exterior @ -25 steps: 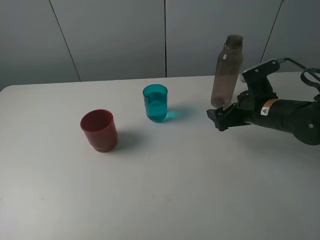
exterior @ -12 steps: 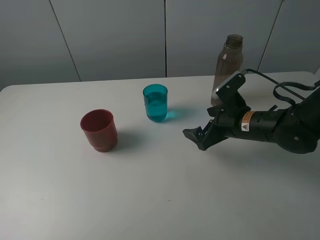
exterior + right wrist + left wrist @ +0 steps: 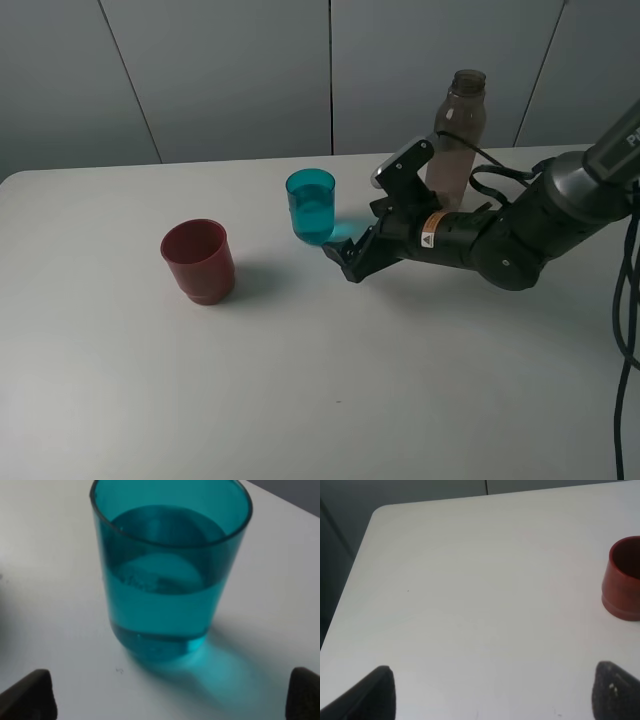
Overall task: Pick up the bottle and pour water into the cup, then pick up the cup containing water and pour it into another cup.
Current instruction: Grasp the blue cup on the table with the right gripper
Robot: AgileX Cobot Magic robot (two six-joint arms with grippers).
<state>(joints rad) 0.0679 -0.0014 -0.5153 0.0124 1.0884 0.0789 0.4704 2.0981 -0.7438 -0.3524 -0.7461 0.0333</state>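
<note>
A white table [image 3: 300, 400] holds a teal cup [image 3: 311, 205], part full of water, just above the frame's centre. The right gripper [image 3: 338, 262] sits just beside it at lower right, fingers spread, not touching. The bottle [image 3: 455, 135] stands upright at upper right, the dark red cup [image 3: 199, 260] at centre left. The left gripper [image 3: 490, 695], seen only in its wrist view, is spread wide.

Two cups on the tabletop [image 3: 300, 380]: one teal cup [image 3: 311, 205], one dark red cup [image 3: 199, 261]. One tall bottle [image 3: 452, 140]. One robot arm [image 3: 500, 240] reaching over it.
</note>
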